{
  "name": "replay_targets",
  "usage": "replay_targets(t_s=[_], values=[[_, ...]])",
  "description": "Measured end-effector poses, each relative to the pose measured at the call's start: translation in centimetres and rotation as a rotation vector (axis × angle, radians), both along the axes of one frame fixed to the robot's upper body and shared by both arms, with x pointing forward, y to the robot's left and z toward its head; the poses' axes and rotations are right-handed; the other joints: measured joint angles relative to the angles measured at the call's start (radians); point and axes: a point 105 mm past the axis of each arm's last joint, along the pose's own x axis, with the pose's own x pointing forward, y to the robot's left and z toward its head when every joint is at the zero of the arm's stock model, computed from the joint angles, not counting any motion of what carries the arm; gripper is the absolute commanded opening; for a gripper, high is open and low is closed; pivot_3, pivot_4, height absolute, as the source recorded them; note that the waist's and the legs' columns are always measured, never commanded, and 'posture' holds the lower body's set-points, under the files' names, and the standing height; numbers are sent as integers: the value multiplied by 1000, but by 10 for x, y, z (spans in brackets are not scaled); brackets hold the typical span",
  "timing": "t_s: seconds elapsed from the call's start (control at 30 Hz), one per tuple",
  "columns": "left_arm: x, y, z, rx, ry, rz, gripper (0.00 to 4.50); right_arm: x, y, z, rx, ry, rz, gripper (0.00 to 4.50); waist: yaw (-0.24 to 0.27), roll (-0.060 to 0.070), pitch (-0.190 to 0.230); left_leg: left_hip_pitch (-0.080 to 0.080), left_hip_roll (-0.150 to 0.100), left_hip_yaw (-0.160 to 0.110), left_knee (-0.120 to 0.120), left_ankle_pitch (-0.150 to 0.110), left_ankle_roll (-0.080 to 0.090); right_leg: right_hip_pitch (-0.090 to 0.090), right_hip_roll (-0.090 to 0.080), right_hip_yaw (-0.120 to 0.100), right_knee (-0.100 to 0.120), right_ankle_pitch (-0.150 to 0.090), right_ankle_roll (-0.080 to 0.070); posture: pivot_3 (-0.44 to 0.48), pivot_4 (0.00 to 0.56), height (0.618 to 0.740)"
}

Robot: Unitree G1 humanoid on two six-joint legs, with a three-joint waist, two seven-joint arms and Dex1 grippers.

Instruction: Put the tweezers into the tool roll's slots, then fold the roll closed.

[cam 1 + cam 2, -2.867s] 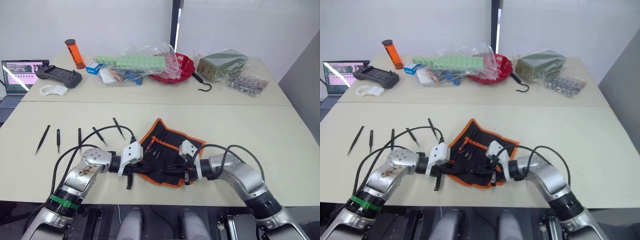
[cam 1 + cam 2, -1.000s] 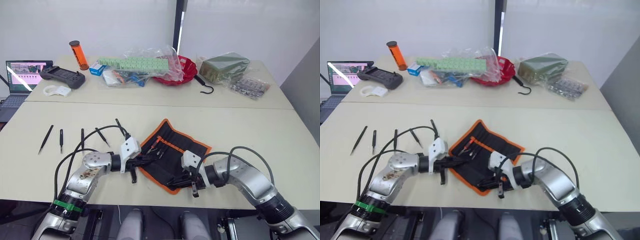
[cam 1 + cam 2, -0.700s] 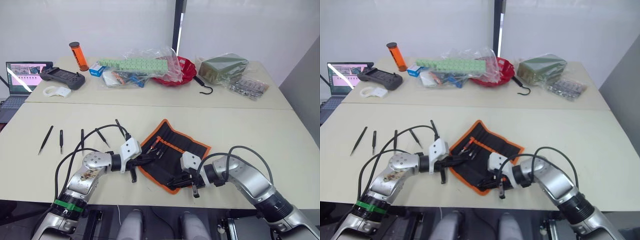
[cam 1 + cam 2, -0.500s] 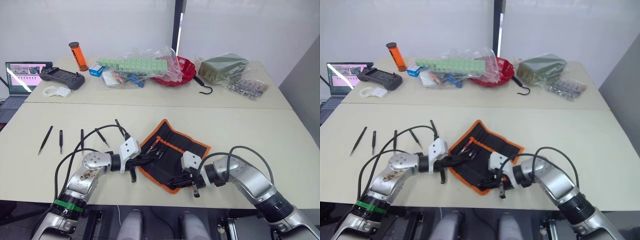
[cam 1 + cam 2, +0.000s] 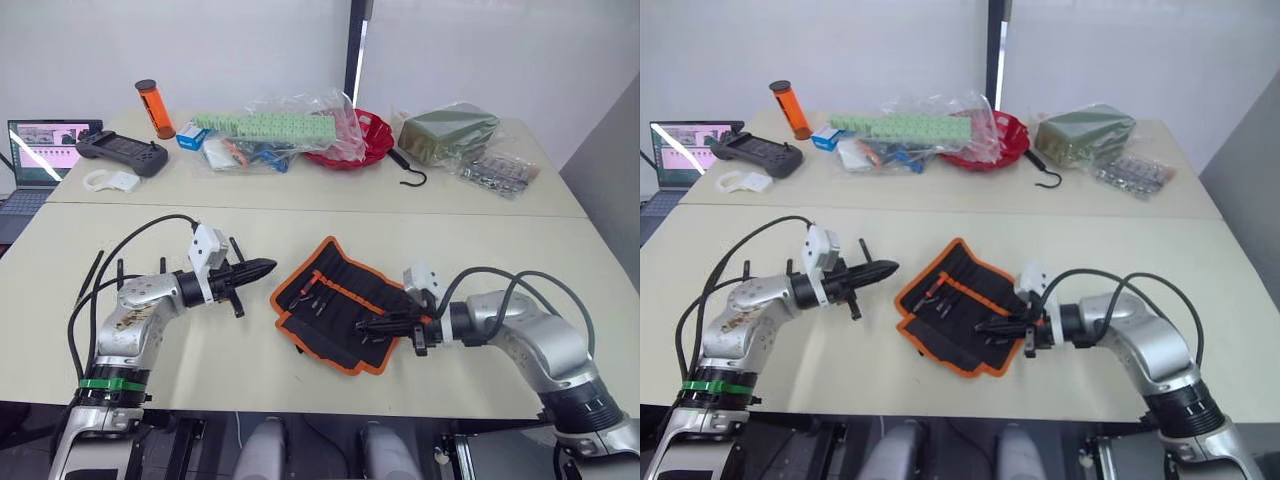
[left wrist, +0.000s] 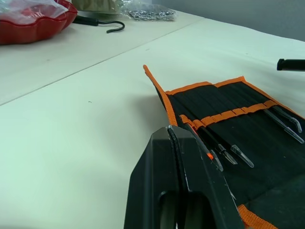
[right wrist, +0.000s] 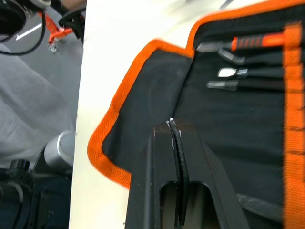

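Note:
The tool roll [image 5: 345, 305] lies open on the near table, black with orange edging, and several small tools, one orange-handled, sit in its slots [image 6: 224, 119]. My left gripper [image 5: 270, 266] is shut and empty, hovering just left of the roll with its tip pointing at it. My right gripper [image 5: 362, 323] is shut with its tip low over the roll's near right part [image 7: 157, 95]; no fabric is between its fingers. Loose tweezers [image 5: 233, 247] lie on the table to the left, another [image 5: 119, 270] behind my left arm, partly covered by cables.
A laptop stands off the table's left edge. The back table holds a controller [image 5: 120, 152], an orange cylinder [image 5: 151, 108], green blocks in plastic [image 5: 275, 127], a red bowl [image 5: 365, 140], a black hook [image 5: 410, 170], a green packet [image 5: 445, 130] and a bag of metal parts [image 5: 495, 170].
My left gripper has drawn back to the left, off the roll's edge. My right gripper has swung from the roll's near edge to its right side. The roll lies flatter.

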Motion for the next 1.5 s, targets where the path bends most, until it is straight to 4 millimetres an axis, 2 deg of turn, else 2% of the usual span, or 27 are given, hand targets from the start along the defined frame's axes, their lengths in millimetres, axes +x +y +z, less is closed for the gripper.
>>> replay_targets(t_s=[0.1, 0.13, 0.23, 0.37, 0.47, 0.57, 0.6, 0.63, 0.77, 0.93, 1.03, 1.1, 1.17, 1.27, 1.5], values=[[-2, 19, 12, -14, -28, 67, 0, 6, -4, 7, 14, -26, -40, 21, -4, 0, 1, 0, 0, 0, -1, 0, 0, -1, 0, 0, 0, 0, 0, 0, 150, 740], [-3, 27, 15, -16, -33, 99, 260, 10, -9, 9, 17, -32, -70, 6, -5, 0, 1, 0, 0, 0, -2, 0, 0, -1, 0, 0, 0, 0, 0, 0, 150, 740], [-12, 56, 23, -35, -35, 216, 1142, 26, -25, 15, 30, -69, -170, 802, -7, 0, 1, 0, 0, 0, -4, 0, 0, -2, 0, 1, 0, 0, 0, 0, 150, 740], [-34, 106, 16, -20, -9, 439, 2492, 45, -49, 21, 33, -151, -278, 2190, -15, 0, 1, 1, 1, 2, -8, 0, 0, -4, -1, 2, -1, 0, -1, 0, 150, 740], [-53, 134, 11, -19, -15, 603, 3483, 54, -53, 23, 40, -195, -292, 3185, -17, 0, 1, 1, 1, 2, -8, 0, 0, -5, -1, 2, -1, 0, -1, 0, 150, 740], [-87, 156, 0, -19, -20, 771, 4462, 59, -48, 31, 63, -218, -239, 4189, -27, 0, 1, 1, 1, 4, -9, 0, 0, -5, -1, 4, -2, 0, -2, 0, 150, 740], [-99, 162, -6, -17, -11, 823, 4500, 60, -43, 34, 70, -220, -210, 4475, -31, -1, 1, 1, 2, 5, -10, 0, 0, -6, -1, 4, -2, 1, -2, 0, 150, 740], [-114, 169, -12, -16, 0, 885, 4500, 62, -35, 39, 77, -224, -159, 4475, -34, -1, 1, 1, 3, 6, -10, 0, 0, -6, -1, 5, -3, 1, -3, 0, 150, 740], [-154, 189, -21, -19, -2, 1065, 4500, 62, -3, 54, 109, -232, 4, 4475, -24, -1, 1, 1, 4, 5, -10, 0, 0, -7, 0, 3, -2, 1, -5, 0, 150, 740], [-191, 205, -22, -19, -37, 1254, 4500, 56, 22, 65, 134, -226, 157, 4475, -3, -2, 1, -1, 3, 6, -9, 0, 0, -7, -1, 3, -6, 1, -5, 0, 150, 740], [-228, 204, -35, -42, -15, 1390, 4500, 49, 42, 78, 147, -239, 285, 4475, -13, -4, 1, -3, 4, 9, -9, 0, -1, -10, -1, 4, -7, 2, -5, 0, 150, 740], [-244, 202, -42, -62, 10, 1439, 4500, 45, 47, 87, 152, -256, 337, 4475, -14, -4, 1, -5, 5, 9, -9, 0, -1, -13, 0, 4, -6, 2, -5, 0, 150, 740], [-253, 201, -42, -73, 2, 1482, 4500, 43, 53, 95, 155, -273, 380, 4475, -7, -4, 1, -6, 5, 7, -9, 0, -1, -13, 1, 2, -5, 2, -6, 0, 150, 740], [-256, 200, -37, -84, -36, 1506, 4500, 40, 60, 98, 161, -274, 420, 4475, 1, -5, 1, -6, 5, 7, -8, 0, -1, -12, 1, 2, -5, 2, -6, 0, 150, 740], [-250, 201, -34, -103, -51, 1498, 4500, 39, 62, 95, 155, -238, 417, 4475, -2, -5, 1, -6, 6, 8, -8, 0, -1, -14, 2, 2, -5, 2, -6, 0, 150, 740]])
